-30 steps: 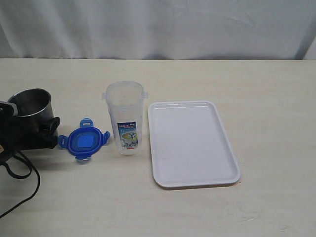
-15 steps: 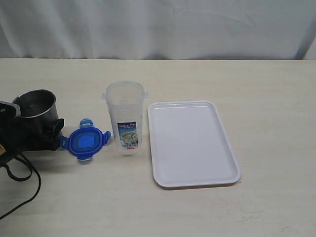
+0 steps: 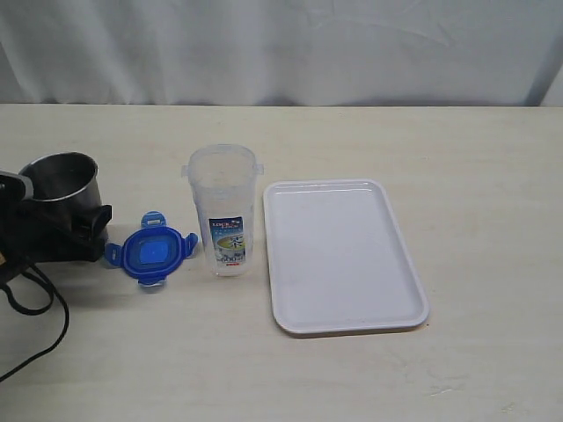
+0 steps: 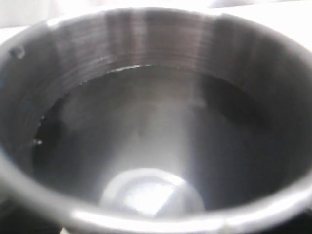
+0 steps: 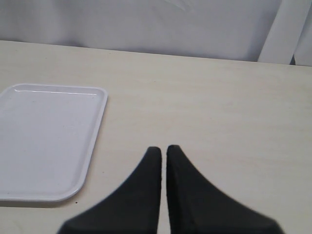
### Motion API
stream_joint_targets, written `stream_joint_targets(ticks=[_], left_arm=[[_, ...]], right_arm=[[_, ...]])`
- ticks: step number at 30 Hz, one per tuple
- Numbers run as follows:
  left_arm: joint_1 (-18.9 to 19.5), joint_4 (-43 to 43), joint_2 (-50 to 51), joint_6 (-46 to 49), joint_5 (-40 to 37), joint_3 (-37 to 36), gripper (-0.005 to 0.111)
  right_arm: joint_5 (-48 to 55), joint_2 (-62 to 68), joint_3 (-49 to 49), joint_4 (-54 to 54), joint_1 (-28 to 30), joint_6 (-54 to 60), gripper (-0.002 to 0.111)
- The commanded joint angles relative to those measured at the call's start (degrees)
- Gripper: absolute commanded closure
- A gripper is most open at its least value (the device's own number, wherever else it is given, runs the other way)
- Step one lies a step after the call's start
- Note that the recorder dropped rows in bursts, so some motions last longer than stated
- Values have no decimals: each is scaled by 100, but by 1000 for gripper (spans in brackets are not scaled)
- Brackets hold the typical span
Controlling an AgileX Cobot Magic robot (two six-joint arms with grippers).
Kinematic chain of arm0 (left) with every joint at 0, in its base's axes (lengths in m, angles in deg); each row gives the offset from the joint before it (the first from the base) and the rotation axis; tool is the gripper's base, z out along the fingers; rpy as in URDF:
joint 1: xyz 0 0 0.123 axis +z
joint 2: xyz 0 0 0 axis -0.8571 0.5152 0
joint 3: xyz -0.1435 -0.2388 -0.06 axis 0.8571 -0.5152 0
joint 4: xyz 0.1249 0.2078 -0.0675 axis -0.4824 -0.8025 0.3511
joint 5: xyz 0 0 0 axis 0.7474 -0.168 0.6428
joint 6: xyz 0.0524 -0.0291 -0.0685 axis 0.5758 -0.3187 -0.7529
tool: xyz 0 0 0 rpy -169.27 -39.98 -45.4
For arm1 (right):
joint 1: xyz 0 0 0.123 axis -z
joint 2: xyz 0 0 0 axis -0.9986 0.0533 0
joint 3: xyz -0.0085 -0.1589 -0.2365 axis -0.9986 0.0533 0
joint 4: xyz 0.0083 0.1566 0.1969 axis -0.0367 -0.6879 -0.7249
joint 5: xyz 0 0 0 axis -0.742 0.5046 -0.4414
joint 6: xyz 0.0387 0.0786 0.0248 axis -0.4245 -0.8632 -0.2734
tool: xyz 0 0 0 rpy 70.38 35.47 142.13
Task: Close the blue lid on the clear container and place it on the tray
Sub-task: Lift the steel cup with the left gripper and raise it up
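My left gripper (image 3: 66, 233) is low at the left edge of the bench (image 3: 457, 176). Its black jaws stand wide around a steel cup (image 3: 60, 180) and, as far as I can see, are clamped on it. The left wrist view looks down at a slant into that cup (image 4: 146, 122): its dull metal wall and round bottom fill most of the picture. A black cable (image 3: 40, 316) loops over the bench in front of this arm.

The lid (image 3: 151, 253) lies flat on the bench with its flaps spread, between the gripper and the container (image 3: 223, 211). Its near flap comes right up to the container's foot, but I cannot tell whether the two touch. The container stands upright on the bench with its mouth uncovered and its label turned to the camera. It is just left of the tray (image 3: 345, 255), with a narrow strip of bench between them.

My right gripper (image 5: 162, 151) shows only in its own wrist view. Its two dark fingers are pressed together on nothing, over bare bench, near one long edge of the tray (image 5: 46, 141).
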Motion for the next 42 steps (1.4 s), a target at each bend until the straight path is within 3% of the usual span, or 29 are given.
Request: stream_joint_targets(ticks=[1,15,21,29,42], left_arm=[[-16,8,-299,-76,371,14,107],[-16,-82,-1065,-439,82,43,107],[-16,-938,-1305,-1198,-954,643,107],[-36,-1286,-1479,-1530,-1099,1135,107],[-1065,-1308,-1479,-1469,-2257,2022,107]], right_arm=[[-25,-30,18,4,0,0,104],[-25,-30,18,4,0,0,104],[-25,-30,18,4,0,0,104],[-25,-30,18,4,0,0,104],[-25,-30,18,4,0,0,104]])
